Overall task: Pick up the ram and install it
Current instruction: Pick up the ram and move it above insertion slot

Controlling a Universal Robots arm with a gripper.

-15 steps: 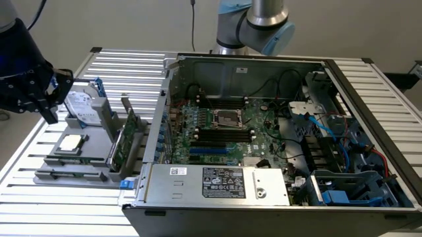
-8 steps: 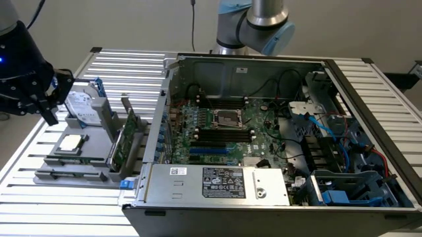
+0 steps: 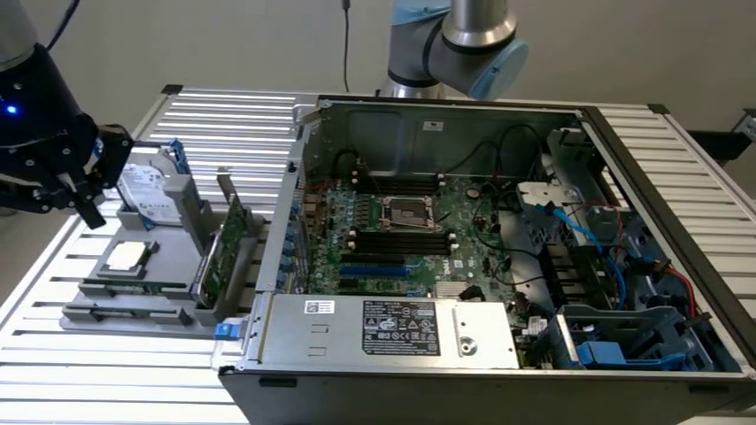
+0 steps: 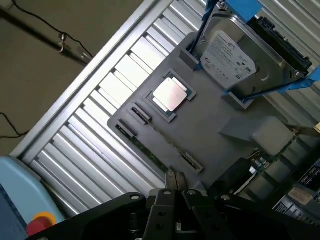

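One open case point(image 3: 449, 133) holds the motherboard point(image 3: 402, 230), the grey tray point(image 3: 165, 243) beside it holds a drive point(image 3: 148, 190), card point(image 3: 225, 248), CPU point(image 3: 127, 257) and, on edge in a slot, the ram point(image 3: 136, 288), likely light, stiff, fragile and best pinched by its top edge, near the gripper point(image 4: 176, 176), clenched on nothing.

a plain pale wall point(image 3: 236, 44) stands behind a table point(image 3: 225, 115) built of ribbed aluminium slats, whose bare strips catch a bright white glare. a thin dark cable point(image 3: 346, 35) hangs straight down the wall. past the table's edge, the wrist view shows a dull brown-grey floor point(image 4: 60, 90) with black cords point(image 4: 30, 25) trailing across it.
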